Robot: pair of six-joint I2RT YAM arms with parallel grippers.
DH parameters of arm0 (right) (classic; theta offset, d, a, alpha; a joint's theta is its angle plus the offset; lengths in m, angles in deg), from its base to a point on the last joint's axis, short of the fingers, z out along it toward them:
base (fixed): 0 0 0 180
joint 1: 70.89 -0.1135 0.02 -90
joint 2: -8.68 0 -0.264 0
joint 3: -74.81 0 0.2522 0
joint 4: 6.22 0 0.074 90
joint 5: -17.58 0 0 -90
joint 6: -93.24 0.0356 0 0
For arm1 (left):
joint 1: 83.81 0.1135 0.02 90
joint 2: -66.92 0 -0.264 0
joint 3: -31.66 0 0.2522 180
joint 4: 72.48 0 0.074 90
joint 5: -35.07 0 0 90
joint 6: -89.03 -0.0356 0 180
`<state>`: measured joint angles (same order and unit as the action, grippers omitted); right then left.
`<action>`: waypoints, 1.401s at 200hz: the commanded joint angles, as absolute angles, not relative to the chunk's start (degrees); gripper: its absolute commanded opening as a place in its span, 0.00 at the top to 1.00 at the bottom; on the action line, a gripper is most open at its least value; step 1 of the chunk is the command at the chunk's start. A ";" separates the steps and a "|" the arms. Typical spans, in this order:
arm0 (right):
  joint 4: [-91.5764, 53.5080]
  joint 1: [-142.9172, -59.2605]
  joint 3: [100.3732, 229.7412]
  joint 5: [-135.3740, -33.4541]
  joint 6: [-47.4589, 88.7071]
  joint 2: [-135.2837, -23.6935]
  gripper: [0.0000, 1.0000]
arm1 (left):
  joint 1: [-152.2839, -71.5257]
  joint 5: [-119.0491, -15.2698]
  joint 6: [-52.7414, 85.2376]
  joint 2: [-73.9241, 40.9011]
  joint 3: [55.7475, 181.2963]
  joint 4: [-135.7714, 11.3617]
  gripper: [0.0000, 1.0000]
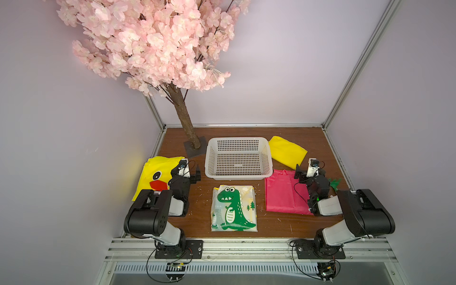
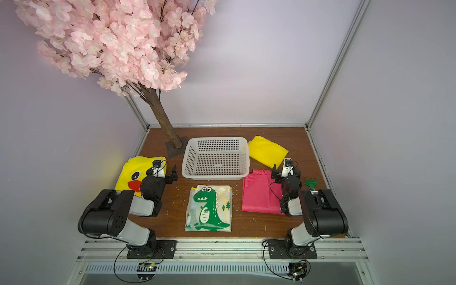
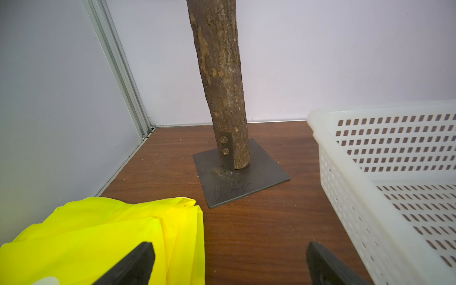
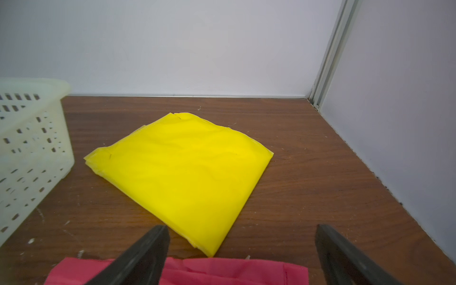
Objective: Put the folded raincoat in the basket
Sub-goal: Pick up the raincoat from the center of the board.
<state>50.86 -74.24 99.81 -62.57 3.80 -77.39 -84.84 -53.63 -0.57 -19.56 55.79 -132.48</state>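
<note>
So the basket (image 1: 237,139) is seen in both top views at the far middle of the table (image 1: 271,227), open side up, and all four folded raincoats are laid on the wood outside it. The dino raincoat (image 1: 234,208) is placed just near of the basket, flat and roughly square to it, with a small gap left between. The pink raincoat (image 1: 281,195) is spread to the right of the dino one, its far-left corner close by the basket's near-right corner. The yellow raincoat (image 1: 287,153) is set at the far right, turned at an angle, just beside the basket's right wall. The duck raincoat (image 1: 154,175) is laid at the left edge, well apart from the dino one. The left gripper (image 1: 196,175) is found at the duck raincoat's right edge, near the basket's near-left corner; its jaws are spread wide and nothing is held, with one finger (image 3: 138,264) seen over the yellow fabric in the left wrist view. The right gripper (image 1: 298,172) is parked over the pink raincoat's far edge, jaws also wide with nothing between them. A trunk (image 1: 185,118) on a dark plate (image 1: 195,148) is fixed far left of the basket, topped with pink blossoms (image 1: 153,44).
</note>
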 commanded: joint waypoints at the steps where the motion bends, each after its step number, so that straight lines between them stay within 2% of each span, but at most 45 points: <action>1: 44.03 -74.08 103.36 -57.82 5.72 -70.59 0.00 | -84.23 -52.46 -0.51 -14.92 57.65 -128.23 0.00; 19: 37.36 -74.07 105.68 -54.22 7.82 -66.06 0.00 | -84.37 -51.64 -0.50 -11.25 58.34 -124.30 0.00; 43: 23.61 -73.96 111.09 -45.10 18.70 -60.80 0.00 | -84.70 -50.47 1.05 -5.06 59.62 -119.18 0.00; 55: 17.05 -73.58 113.46 -43.90 25.36 -58.15 0.00 | -84.68 -50.67 2.70 -2.29 62.01 -113.84 0.00; 111: 1.39 -72.73 118.56 -63.17 33.61 -47.08 0.01 | -84.68 -57.07 10.96 8.26 78.77 -77.21 0.00; 149: -10.86 -73.02 120.73 -78.60 38.06 -42.78 0.10 | -84.68 -59.81 21.94 14.61 83.20 -63.05 0.00; 172: -17.72 -74.49 120.69 -86.92 39.27 -40.17 0.12 | -86.10 -64.09 28.27 17.78 85.24 -54.13 0.00; 224: -29.83 -85.33 119.34 -92.42 41.68 -34.05 0.12 | -90.90 -72.71 41.82 24.96 81.74 -42.14 0.00; 260: -29.85 -99.99 117.74 -90.97 48.57 -35.49 0.12 | -91.21 -76.87 44.19 28.64 79.27 -31.94 0.00; 280: -29.74 -108.99 118.23 -85.64 50.95 -38.27 0.12 | -92.46 -78.64 46.90 30.55 76.35 -30.29 0.01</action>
<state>-28.72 -100.95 117.89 -89.15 45.83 -35.84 -90.79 -74.26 42.29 28.74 79.13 -37.47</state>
